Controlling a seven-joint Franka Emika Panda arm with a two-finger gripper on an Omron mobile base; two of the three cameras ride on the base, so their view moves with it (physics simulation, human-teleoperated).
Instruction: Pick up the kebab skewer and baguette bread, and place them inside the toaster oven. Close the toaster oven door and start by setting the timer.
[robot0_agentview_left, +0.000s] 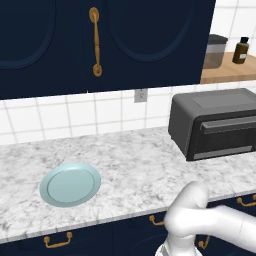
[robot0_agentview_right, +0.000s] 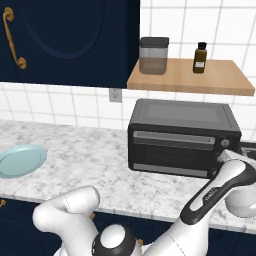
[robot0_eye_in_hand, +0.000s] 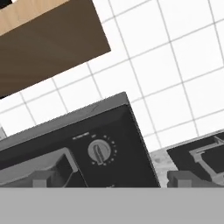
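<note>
Fingers (robot0_eye_in_hand: 109, 179) spread wide, nothing between them; one fingertip (robot0_eye_in_hand: 40, 180) sits low before the toaster oven door (robot0_eye_in_hand: 35, 164), the other (robot0_eye_in_hand: 181, 178) past the oven's right side. Between them, the timer knob (robot0_eye_in_hand: 99, 152) on the oven's front panel, close ahead. Toaster oven (robot0_agentview_right: 182, 135) stands on the bench (robot0_agentview_right: 80, 160) toward its back right, door shut. Stovetop (robot0_eye_in_hand: 199, 157) just beside it. Light blue plate (robot0_agentview_left: 70, 184) bare, near the bench's front left edge. Shelf (robot0_agentview_right: 190, 77) above the oven carries a canister (robot0_agentview_right: 153, 55) and a small bottle (robot0_agentview_right: 200, 57).
</note>
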